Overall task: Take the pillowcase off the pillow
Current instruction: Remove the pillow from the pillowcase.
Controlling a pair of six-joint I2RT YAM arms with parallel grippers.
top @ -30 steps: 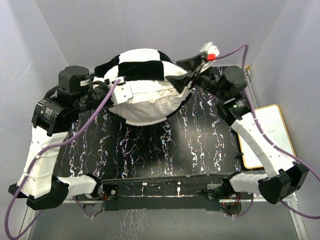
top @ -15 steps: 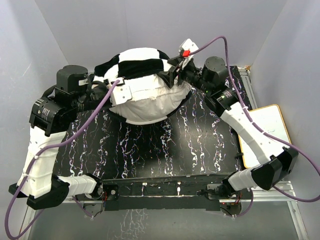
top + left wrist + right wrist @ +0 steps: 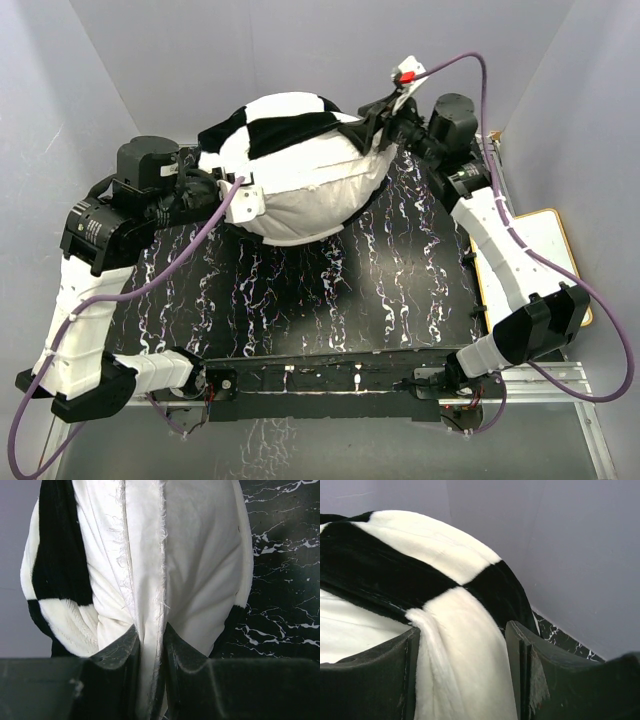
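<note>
The black-and-white checkered pillowcase (image 3: 290, 125) covers the far half of the off-white pillow (image 3: 300, 205) at the back of the table. My left gripper (image 3: 228, 192) is at the pillow's left end. The left wrist view shows that gripper (image 3: 150, 635) shut on a frayed seam fold of the pillow (image 3: 200, 570), with checkered plush (image 3: 60, 555) to its left. At the right end, my right gripper (image 3: 372, 125) is still part open around the case's edge. In the right wrist view a thick white plush fold of the pillowcase (image 3: 460, 630) fills the right gripper (image 3: 462, 645) between its fingers.
The black marbled tabletop (image 3: 300, 310) lies in front of the pillow. A white board with a yellow rim (image 3: 530, 270) rests beyond the table's right edge. Grey walls close in behind and at both sides. Purple cables (image 3: 180, 250) arc over both arms.
My right gripper swung left to the case's edge, narrowed onto the plush, then drew back right and toward the back wall. The pillow's right end shifted right with it. The left grip held.
</note>
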